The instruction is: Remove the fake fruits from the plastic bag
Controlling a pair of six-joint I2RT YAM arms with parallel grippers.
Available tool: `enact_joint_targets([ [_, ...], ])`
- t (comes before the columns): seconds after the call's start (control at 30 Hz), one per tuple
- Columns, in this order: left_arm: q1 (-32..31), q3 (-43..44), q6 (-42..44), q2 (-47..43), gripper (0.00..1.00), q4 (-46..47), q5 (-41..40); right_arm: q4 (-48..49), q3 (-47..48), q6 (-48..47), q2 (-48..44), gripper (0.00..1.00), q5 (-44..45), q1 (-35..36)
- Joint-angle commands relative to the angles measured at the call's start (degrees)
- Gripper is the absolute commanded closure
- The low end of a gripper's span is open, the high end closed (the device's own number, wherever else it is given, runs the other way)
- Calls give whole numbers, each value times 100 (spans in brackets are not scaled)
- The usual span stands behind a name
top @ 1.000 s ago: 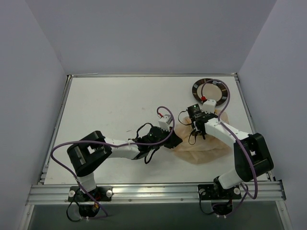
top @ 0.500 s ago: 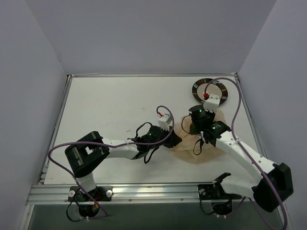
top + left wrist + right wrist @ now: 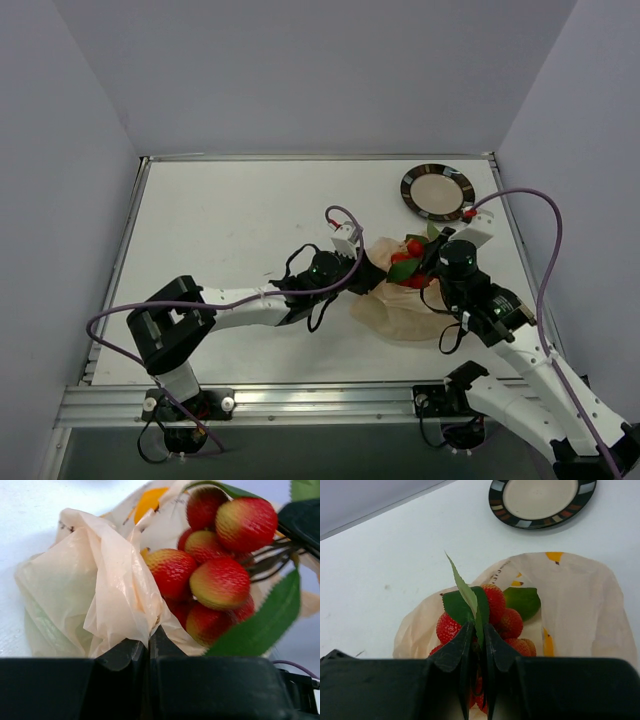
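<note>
A pale-orange plastic bag [image 3: 410, 315] lies crumpled right of the table's middle. My left gripper [image 3: 148, 632] is shut on a fold of the plastic bag [image 3: 100, 585] at its left edge. My right gripper [image 3: 479, 630] is shut on a green leaf of the berry cluster [image 3: 502, 615], one of the fake fruits. The red and orange berries [image 3: 410, 262] hang lifted above the bag's mouth, between the two grippers. In the left wrist view the berries [image 3: 215, 575] fill the upper right. Whatever else lies in the bag is hidden.
A round dark-rimmed plate [image 3: 438, 190] sits at the back right, near the table's right edge; it shows too in the right wrist view [image 3: 542, 500]. White tabletop [image 3: 230, 220] stretches left of the bag.
My right arm has drawn back toward its base and lifted the berry cluster out of the bag's mouth. The plate is now uncovered. The left gripper has kept its hold on the bag.
</note>
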Motion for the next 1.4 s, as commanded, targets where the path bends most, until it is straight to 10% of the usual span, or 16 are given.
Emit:
enact_joint_targets([
  [0.0,41,216,140,-356,98,-25,-315,96,20,172,-464,100,-547,0],
  [0.67,-381,23,738,118,98,-113,-343,3384,1320,-539,1316,100,349,-192],
  [1.37,-398,-56,1405,206,98,-201,-587,4202,4063,-909,6081,100,-1434,-3119],
])
